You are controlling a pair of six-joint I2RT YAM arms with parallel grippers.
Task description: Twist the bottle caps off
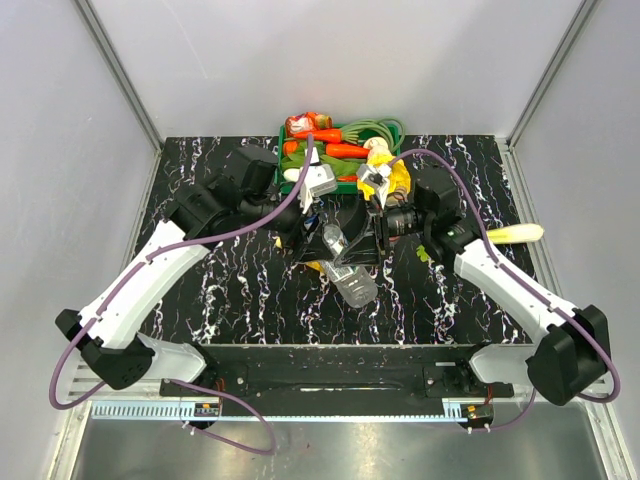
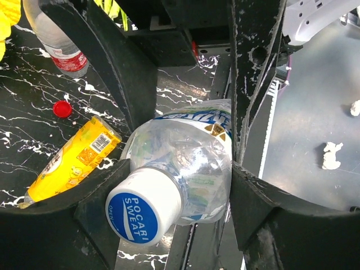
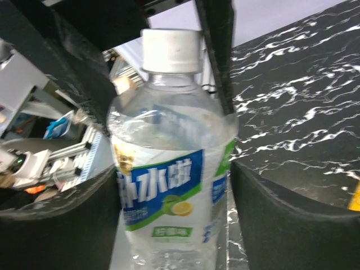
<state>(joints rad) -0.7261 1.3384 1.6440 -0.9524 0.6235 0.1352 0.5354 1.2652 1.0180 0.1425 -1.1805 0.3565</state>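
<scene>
A clear bottle with a blue label [image 1: 350, 275] is held above the table between both grippers. My right gripper [image 3: 174, 191] is closing on its labelled body [image 3: 169, 197]; it also shows in the top view [image 1: 365, 245]. My left gripper [image 2: 180, 185] sits at the cap end, its fingers [image 2: 264, 214] pressed on the crumpled shoulder [image 2: 197, 152], in the top view [image 1: 318, 232]. The blue-topped white cap [image 2: 143, 205] is on the bottle and leans on the left finger. A loose red cap [image 2: 62, 108], a red-label bottle [image 2: 59, 42] and the yellow juice bottle [image 2: 70, 160] lie on the table.
A green basket [image 1: 345, 186] of vegetables stands at the back, just beyond the grippers. A pale long vegetable [image 1: 515, 234] lies at the table's right edge. A yellow item [image 1: 400, 175] sits by the basket's right end.
</scene>
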